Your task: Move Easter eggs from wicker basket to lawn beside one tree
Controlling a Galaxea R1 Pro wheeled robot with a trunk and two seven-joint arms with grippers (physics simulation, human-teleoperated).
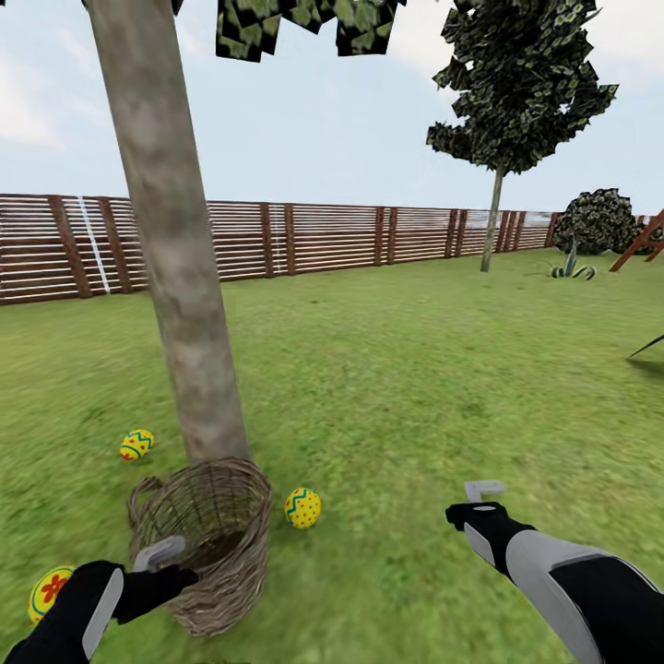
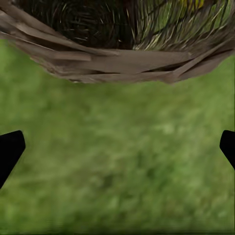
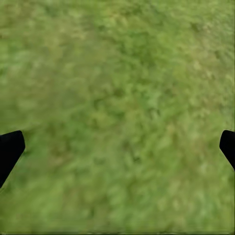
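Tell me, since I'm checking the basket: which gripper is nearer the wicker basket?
Left. The left gripper sits at the wicker basket rim; the right gripper hangs over bare lawn, well off to the side.

Tree (image 1: 180, 277): thick pale trunk rising from the lawn (image 1: 397, 387).
Wicker basket (image 1: 205, 544): upright at the trunk's foot.
Eggs: zigzag egg (image 1: 136, 444), dotted egg (image 1: 302, 508), flower egg (image 1: 48, 591), all on grass.
Left gripper (image 1: 164, 564): at the basket's rim.
Fence (image 1: 323, 238): behind.

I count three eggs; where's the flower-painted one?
In the head view, the flower egg lies on the grass at lower left, beside the basket, partly behind the left arm.
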